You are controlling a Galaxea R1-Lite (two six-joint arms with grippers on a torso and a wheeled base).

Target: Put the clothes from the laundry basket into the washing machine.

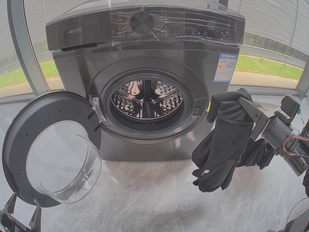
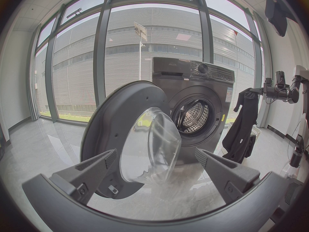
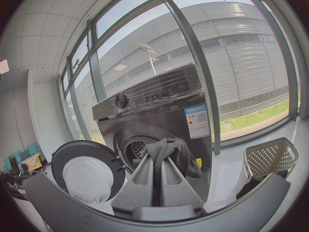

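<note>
The right gripper (image 1: 243, 102) sits at the right of the head view, about level with the drum opening (image 1: 146, 102). It is clamped narrow on the top fold of a dark garment (image 1: 225, 139). Pinched at one high point, the cloth hangs in a long drape clear of the floor (image 1: 154, 190). I judge this keeps it from dragging and lets the bulk follow the gripper in. The garment is right of centre, in front of the lower right corner of the washing machine (image 1: 145, 49), and not yet at the opening. The door (image 1: 48, 149) is swung fully aside at lower left, so the way to the drum is unobstructed. The left gripper (image 2: 154, 153) is spread wide and holds nothing. It sits low in the bottom left corner below the door, out of the carrying path. The laundry basket (image 3: 270, 158) stands on the floor beside the machine's labelled side with dark cloth (image 3: 254, 182) inside, so more loads likely remain.
</note>
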